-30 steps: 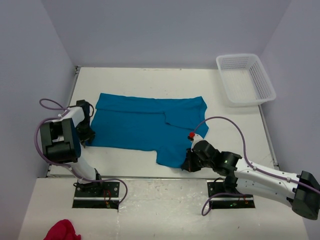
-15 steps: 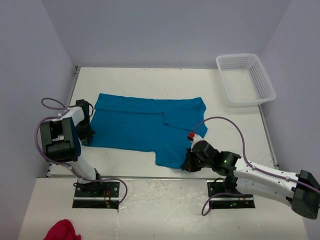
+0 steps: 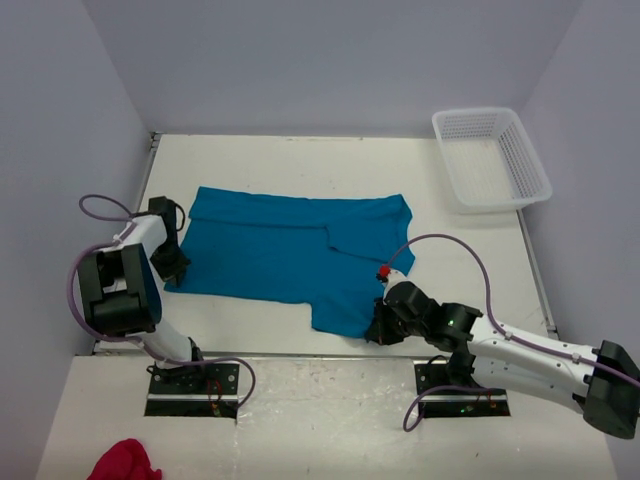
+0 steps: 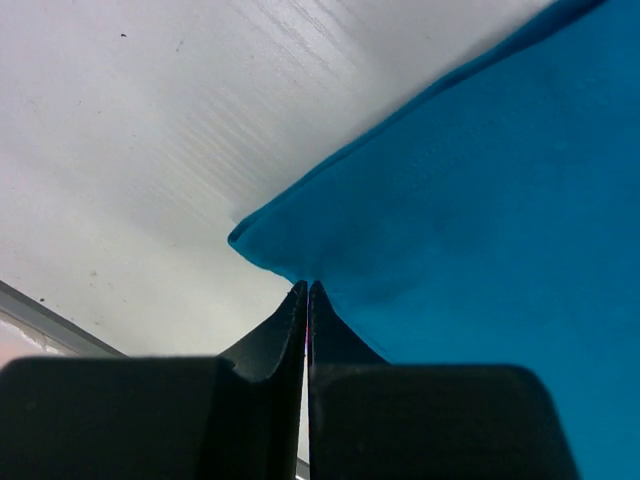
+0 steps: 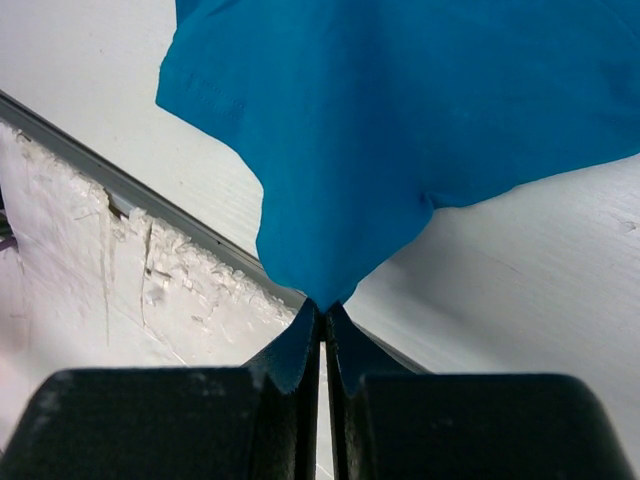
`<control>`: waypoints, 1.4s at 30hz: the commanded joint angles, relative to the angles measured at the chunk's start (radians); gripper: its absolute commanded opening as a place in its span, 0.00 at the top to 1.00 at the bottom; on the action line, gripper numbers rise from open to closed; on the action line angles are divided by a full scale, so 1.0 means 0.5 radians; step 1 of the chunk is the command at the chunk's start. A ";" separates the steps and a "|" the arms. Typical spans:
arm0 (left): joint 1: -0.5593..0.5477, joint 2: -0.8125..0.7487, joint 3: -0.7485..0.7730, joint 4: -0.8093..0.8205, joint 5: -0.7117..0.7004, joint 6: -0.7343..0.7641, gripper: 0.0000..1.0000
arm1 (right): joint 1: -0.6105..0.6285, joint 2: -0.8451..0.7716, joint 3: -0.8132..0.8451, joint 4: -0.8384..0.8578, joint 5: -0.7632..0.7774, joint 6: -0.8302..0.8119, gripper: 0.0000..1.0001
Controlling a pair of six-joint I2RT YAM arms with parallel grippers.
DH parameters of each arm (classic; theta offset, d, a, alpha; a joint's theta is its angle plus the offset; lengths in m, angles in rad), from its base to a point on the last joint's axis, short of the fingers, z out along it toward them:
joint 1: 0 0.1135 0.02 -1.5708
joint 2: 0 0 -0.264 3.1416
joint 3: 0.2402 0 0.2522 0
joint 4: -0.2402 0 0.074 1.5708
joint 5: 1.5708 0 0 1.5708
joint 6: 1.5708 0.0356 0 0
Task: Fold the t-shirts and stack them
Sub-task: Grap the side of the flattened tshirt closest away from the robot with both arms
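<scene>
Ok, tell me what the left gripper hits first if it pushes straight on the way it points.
The t-shirt: the left gripper has its jaws shut on nothing just above the shirt's edge, so cloth sits right at the tips. Beyond lies more teal fabric on the table, though the tilt is hard to judge.

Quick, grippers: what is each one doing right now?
Left gripper: closed, empty, just above the edge of the t-shirt.
Right gripper: closed, pinching the t-shirt's edge, with the fabric drawn to a point at its tips.
</scene>
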 commanded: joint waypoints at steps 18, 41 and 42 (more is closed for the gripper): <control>0.060 -0.172 0.114 -0.135 -0.039 0.003 0.62 | 0.013 -0.011 0.041 0.060 0.057 0.002 1.00; 0.223 0.147 -0.006 0.224 0.173 0.165 0.64 | 0.013 -0.063 0.010 0.078 0.005 -0.016 1.00; 0.232 0.156 -0.009 0.236 0.188 0.174 0.63 | 0.013 -0.063 0.013 0.078 0.011 -0.016 1.00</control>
